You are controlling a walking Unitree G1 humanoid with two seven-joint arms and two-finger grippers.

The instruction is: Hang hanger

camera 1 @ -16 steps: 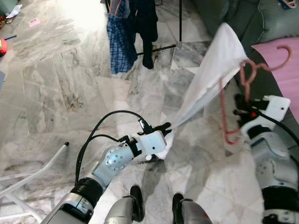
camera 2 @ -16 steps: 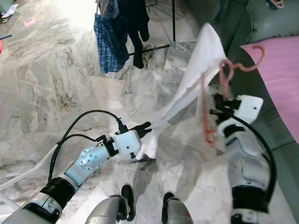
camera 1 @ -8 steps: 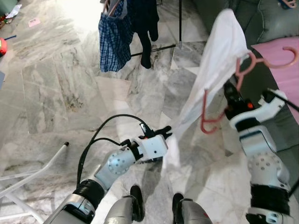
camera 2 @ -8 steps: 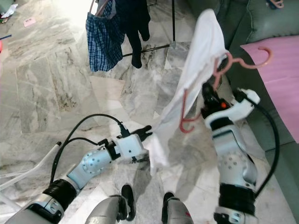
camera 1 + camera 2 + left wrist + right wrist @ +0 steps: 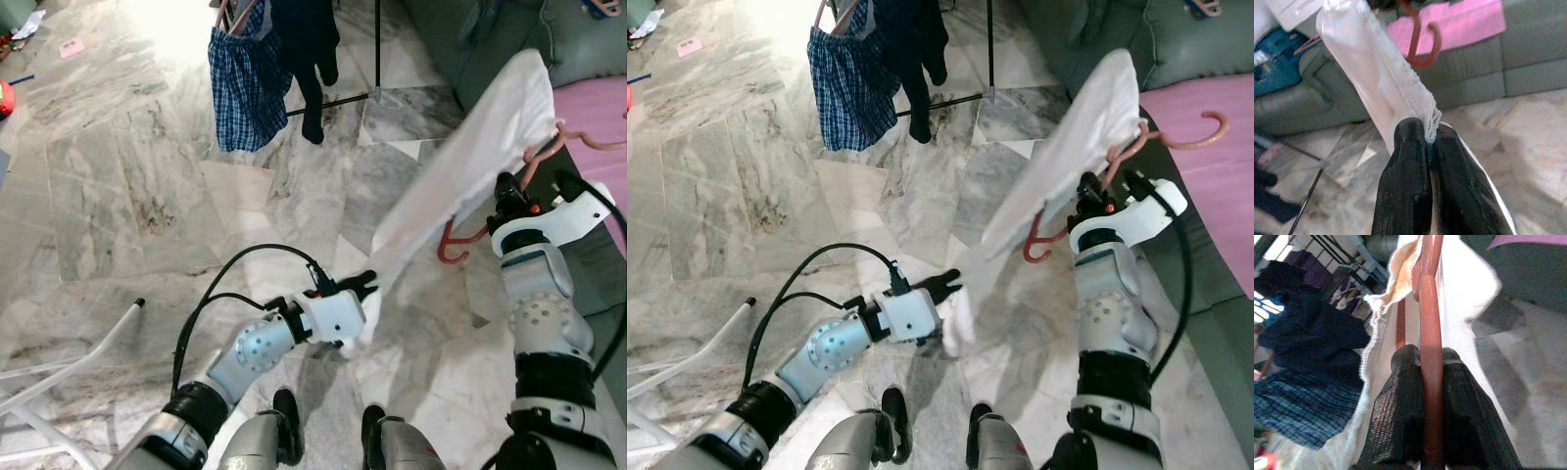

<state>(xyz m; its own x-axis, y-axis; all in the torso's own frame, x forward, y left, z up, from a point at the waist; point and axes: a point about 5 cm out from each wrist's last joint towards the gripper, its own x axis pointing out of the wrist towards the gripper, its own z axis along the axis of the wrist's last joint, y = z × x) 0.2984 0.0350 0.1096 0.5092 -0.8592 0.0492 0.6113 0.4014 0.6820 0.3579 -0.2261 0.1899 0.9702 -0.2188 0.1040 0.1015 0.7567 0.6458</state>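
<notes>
Left eye view: marble floor, green sofa; both grippers' jaws clench hanger, cloth.

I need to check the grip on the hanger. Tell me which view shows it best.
The right wrist view: the pink hanger runs straight between the right gripper, fingers shut on it. The eye views show its hook and lower curve beside the white garment; the left wrist view shows one curved end.

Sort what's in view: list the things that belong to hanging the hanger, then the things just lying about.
Part of the job:
- pink hanger, clamped in the right gripper
- white cloth draped on it, its lower edge pinched by the left gripper
- clothes rack with plaid shorts and dark garment

Lying about:
- grey sofa
- pink sheet
- white tube on the floor
</notes>
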